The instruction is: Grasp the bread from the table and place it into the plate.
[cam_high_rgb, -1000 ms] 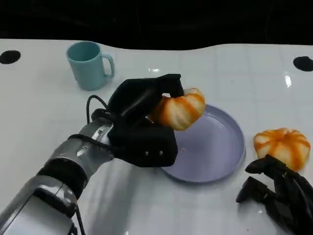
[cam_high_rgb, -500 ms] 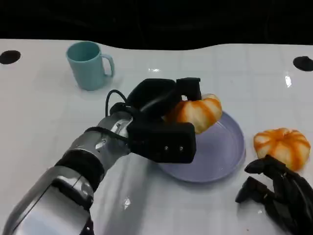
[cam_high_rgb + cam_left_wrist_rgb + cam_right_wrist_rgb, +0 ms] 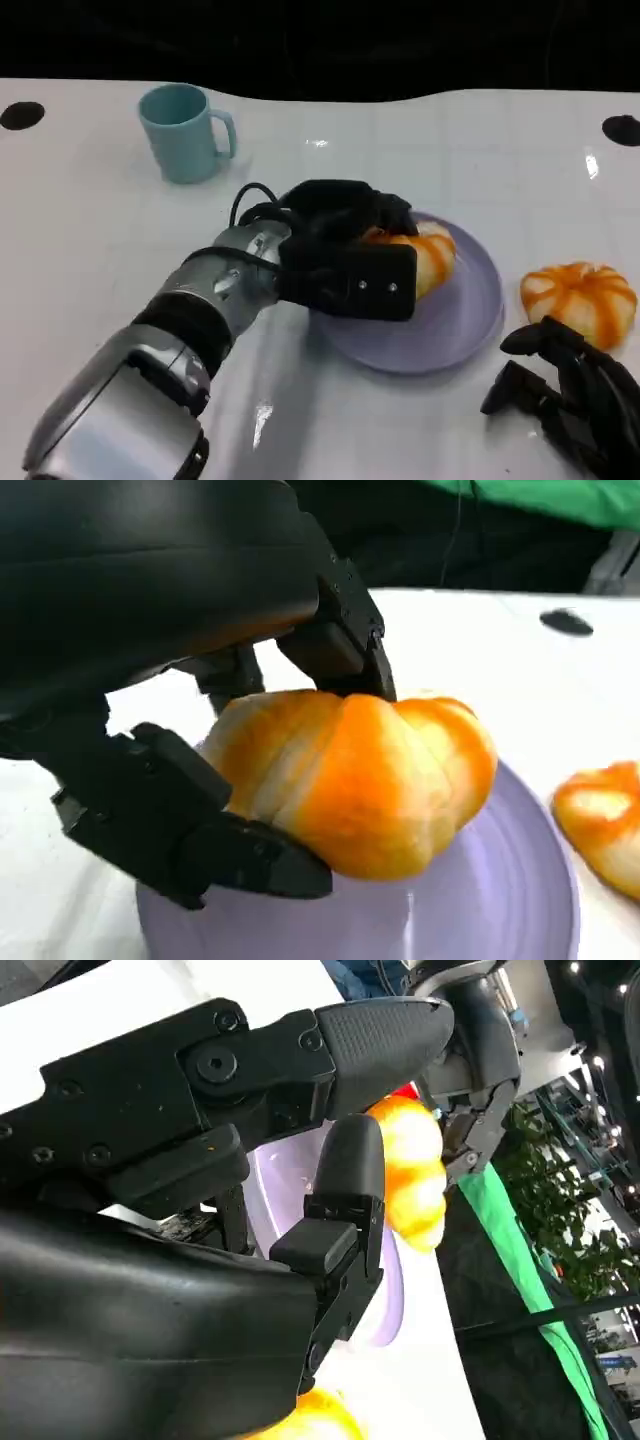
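My left hand [image 3: 345, 255] is letting go of an orange-and-cream striped bread roll [image 3: 428, 254] low over the lavender plate [image 3: 455, 325], in its left half. In the left wrist view the roll [image 3: 360, 775] sits between the black fingers [image 3: 190, 830], close above the plate [image 3: 500, 900]; whether it touches the plate I cannot tell. A second striped roll [image 3: 578, 298] lies on the table right of the plate. My right hand [image 3: 570, 395] rests near the table's front edge, just in front of that roll, its fingers apart and holding nothing.
A light teal mug [image 3: 185, 132] stands at the back left. Black round holes [image 3: 20, 115] [image 3: 622, 128] mark the table's far corners. The white table's back edge meets a dark background.
My left hand has carried the roll to the right and down, from above the plate's left rim to low over the plate. The right hand has not moved.
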